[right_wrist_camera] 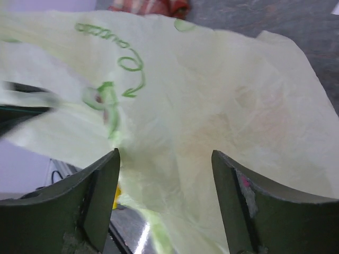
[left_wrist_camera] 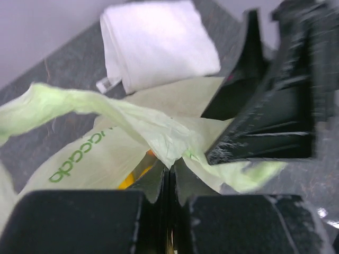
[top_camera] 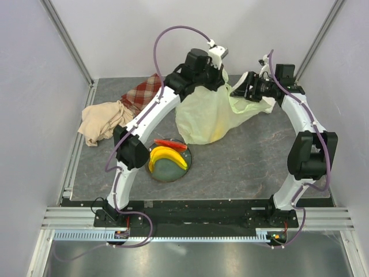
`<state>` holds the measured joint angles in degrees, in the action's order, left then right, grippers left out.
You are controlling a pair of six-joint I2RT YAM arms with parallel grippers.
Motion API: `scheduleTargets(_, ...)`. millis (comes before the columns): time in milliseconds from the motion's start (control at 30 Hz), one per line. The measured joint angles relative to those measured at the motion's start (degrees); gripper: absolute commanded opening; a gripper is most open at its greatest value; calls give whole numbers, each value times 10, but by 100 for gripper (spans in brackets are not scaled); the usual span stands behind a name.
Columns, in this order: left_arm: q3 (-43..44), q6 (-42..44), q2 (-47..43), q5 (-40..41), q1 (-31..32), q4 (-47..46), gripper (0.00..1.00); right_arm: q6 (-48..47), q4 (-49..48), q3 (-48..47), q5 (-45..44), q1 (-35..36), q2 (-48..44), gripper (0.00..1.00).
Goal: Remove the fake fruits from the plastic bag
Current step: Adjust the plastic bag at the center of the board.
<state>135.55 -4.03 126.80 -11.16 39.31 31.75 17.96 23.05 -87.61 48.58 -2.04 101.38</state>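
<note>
Where the worktop (top_camera: 242,167) lies nearest you, the plate (top_camera: 167,172) holds bananas (top_camera: 167,157) and a watermelon slice (top_camera: 171,144). Behind it sits the bag (top_camera: 202,118), with something yellow showing inside. Your left jaws are pinched tight on its top film. Your right jaws stand wide apart, with bag film between them. Farthest back lies the towel (left_wrist_camera: 159,42).

A thin, crinkly, pale yellow-green plastic bag (top_camera: 202,115) hangs bunched with its top raised, and a yellow fake fruit (top_camera: 218,134) shows through its lower wall. A glossy yellow banana bunch (top_camera: 168,157) and a red watermelon slice (top_camera: 171,144) lie on a dark round plate (top_camera: 170,172) just beside the bag.
</note>
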Motion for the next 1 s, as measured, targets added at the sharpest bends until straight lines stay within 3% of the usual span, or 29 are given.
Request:
scheduleTargets(67, 8, 2, -6, -35, -11, -15, 2, -19, 11, -7, -17, -2, 16, 75)
scheduleTargets(133, 6, 3, -17, -70, -19, -19, 2, -36, 23, -8, -32, -5, 30, 62)
scheduleTargets(167, 1, 3, -24, -85, -21, -19, 2, -43, 28, -8, -39, -5, 38, 50)
scheduleTargets(233, -17, 5, -39, -109, -19, -17, 2, -52, 39, -16, -56, -5, 56, 37)
scheduleTargets(267, -26, 7, -47, -120, -17, -15, 2, -47, 42, -24, -64, -5, 67, 24)
scheduleTargets(367, -41, 25, -61, -140, -10, -7, 2, -35, 41, -54, -69, -9, 98, 6)
scheduleTargets(567, -1, 80, -37, -146, -18, 4, 1, 17, 13, -183, -56, -27, 168, 3)
scheduleTargets(733, 61, 132, -17, -149, -36, 7, 2, 47, -38, -231, -45, -44, 168, 4)
scheduleTargets(867, 36, 171, -38, -178, -36, -5, 2, 58, -72, -191, -28, -66, 118, 9)
scheduleTargets(1000, -71, 187, -95, -234, -24, 24, 1, 26, -66, -37, -35, -99, -2, 19)
